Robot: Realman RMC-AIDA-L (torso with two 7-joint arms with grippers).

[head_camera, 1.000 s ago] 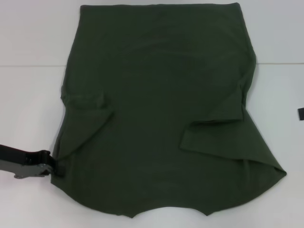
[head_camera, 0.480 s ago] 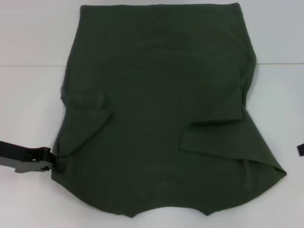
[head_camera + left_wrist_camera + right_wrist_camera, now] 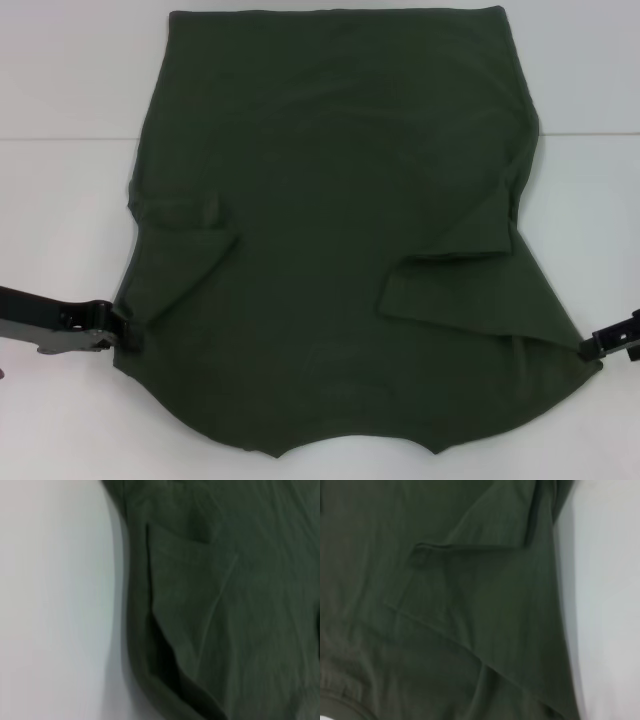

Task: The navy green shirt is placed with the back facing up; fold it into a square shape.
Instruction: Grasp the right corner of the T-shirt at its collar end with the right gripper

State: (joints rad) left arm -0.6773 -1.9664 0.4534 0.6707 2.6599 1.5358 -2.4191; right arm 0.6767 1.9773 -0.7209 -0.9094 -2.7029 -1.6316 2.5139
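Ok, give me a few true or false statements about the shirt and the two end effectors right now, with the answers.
1. The large dark olive-green short-sleeved shirt lies spread on the white table. True.
2. Both sleeves are folded inward over the body. True.
3. The left end effector hovers over the shirt's middle. False: it is at the shirt's left edge.
4. The right end effector is out of sight. False: it shows at the shirt's right edge.

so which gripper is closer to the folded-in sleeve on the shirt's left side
Left. The left gripper sits at the navy green shirt edge just below that folded-in sleeve. The right gripper is at the opposite edge, across the whole shirt.
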